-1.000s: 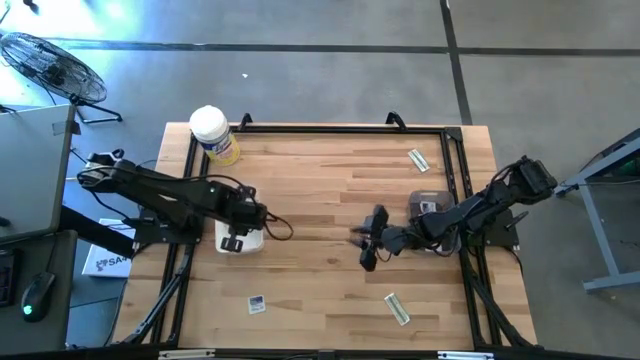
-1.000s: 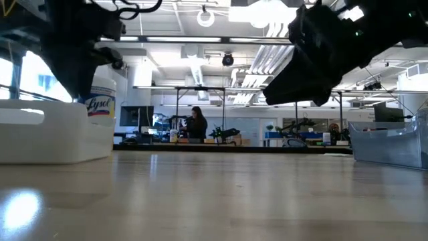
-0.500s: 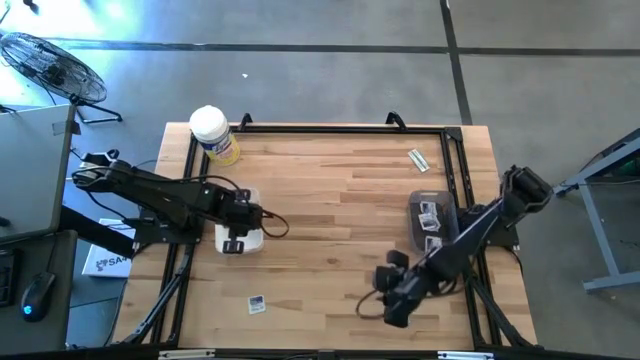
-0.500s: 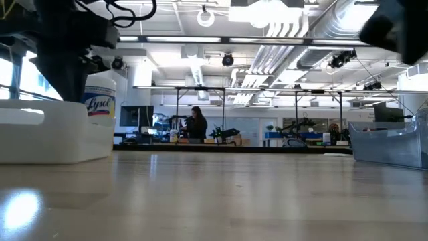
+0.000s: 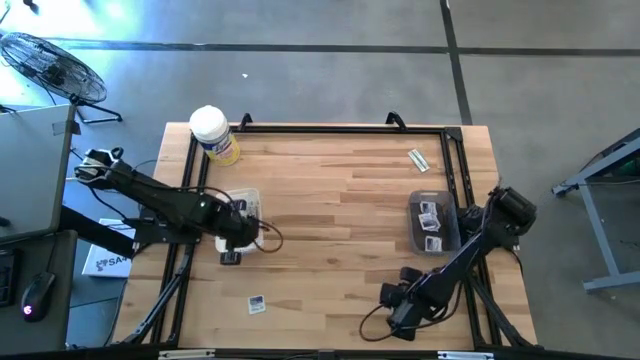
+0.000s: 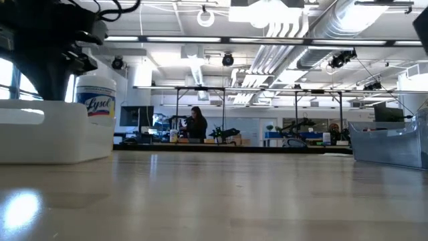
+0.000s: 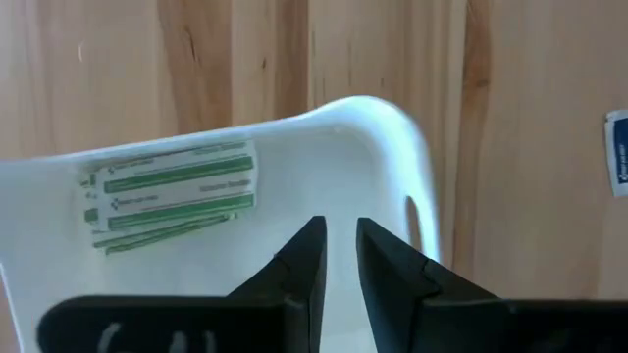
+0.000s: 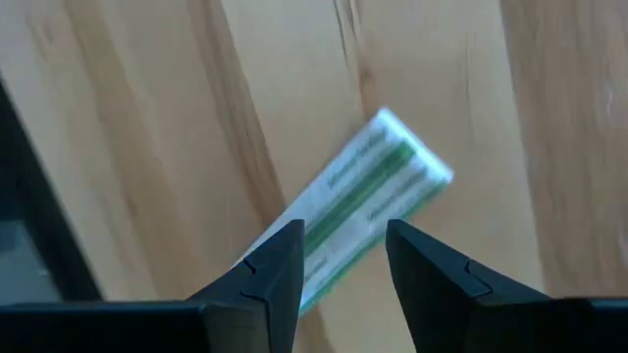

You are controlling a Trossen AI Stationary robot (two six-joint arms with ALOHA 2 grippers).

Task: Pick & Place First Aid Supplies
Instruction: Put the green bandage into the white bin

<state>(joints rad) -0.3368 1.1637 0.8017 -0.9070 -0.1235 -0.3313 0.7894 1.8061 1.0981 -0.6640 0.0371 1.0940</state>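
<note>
A narrow green-printed wrapped strip (image 8: 368,196) lies flat on the wooden table near its front edge. My right gripper (image 8: 343,257) hangs open just above it, pointing down, one finger on each side of the strip's near end; in the high view my right gripper (image 5: 400,314) hides the strip. My left gripper (image 7: 334,253) hangs over the near end of the white bin (image 7: 373,147), fingers a narrow gap apart with nothing between them. Several strips (image 7: 167,194) lie flat in that bin. A white square packet (image 5: 257,304) and another strip (image 5: 418,159) lie loose on the table.
A white-lidded yellow canister (image 5: 213,135) stands at the far left corner. A clear bin (image 5: 432,222) with white square packets sits by the right rail. Black frame rails (image 5: 320,127) border the table. The white bin (image 6: 53,137) and the clear bin (image 6: 391,144) show in the low view.
My right gripper has swung from the table's middle toward the near edge and a little right, tipping from nearly level to pointing down over the strip. My left gripper has shifted slightly toward the near edge over the white bin and rolled a little.
</note>
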